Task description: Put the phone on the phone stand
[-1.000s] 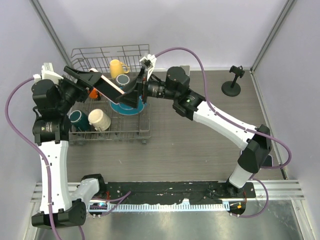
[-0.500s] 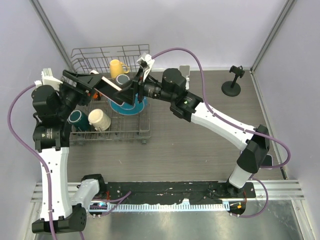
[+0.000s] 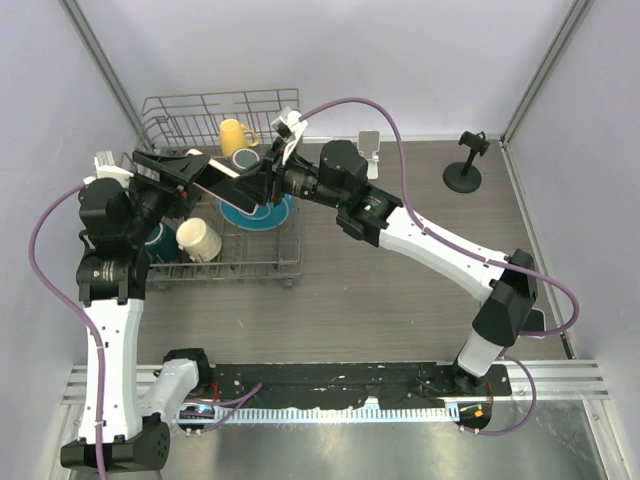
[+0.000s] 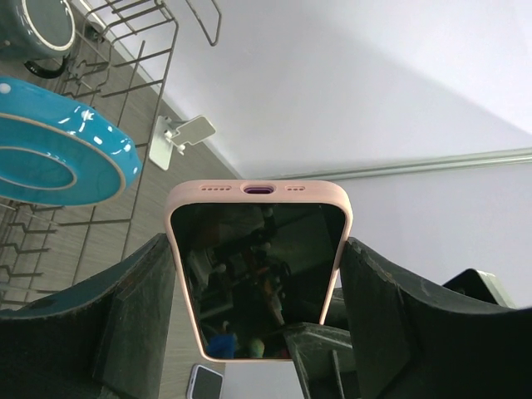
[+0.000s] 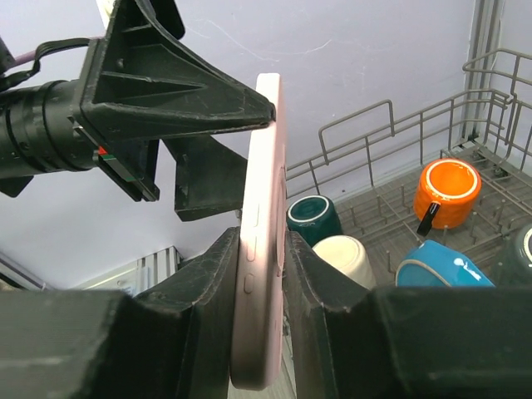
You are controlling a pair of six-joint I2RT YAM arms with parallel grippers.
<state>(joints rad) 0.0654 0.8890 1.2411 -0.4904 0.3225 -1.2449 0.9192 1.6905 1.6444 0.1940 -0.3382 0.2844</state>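
The phone (image 4: 259, 274), slim and round-cornered in a matte pink case with a glossy black screen, hangs above the wire dish rack (image 3: 170, 105), clamped along its edges by the left gripper (image 4: 258, 249) and with the right gripper closing across its faces. The rack holds a glazed blue plate (image 4: 58, 158) and yellow (image 3: 233, 135), cream (image 3: 199, 239) and teal (image 3: 157, 240) mugs

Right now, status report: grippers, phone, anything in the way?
Left gripper shut on phone. Right gripper still closing on it. Phone aloft over dish rack, not yet placed.
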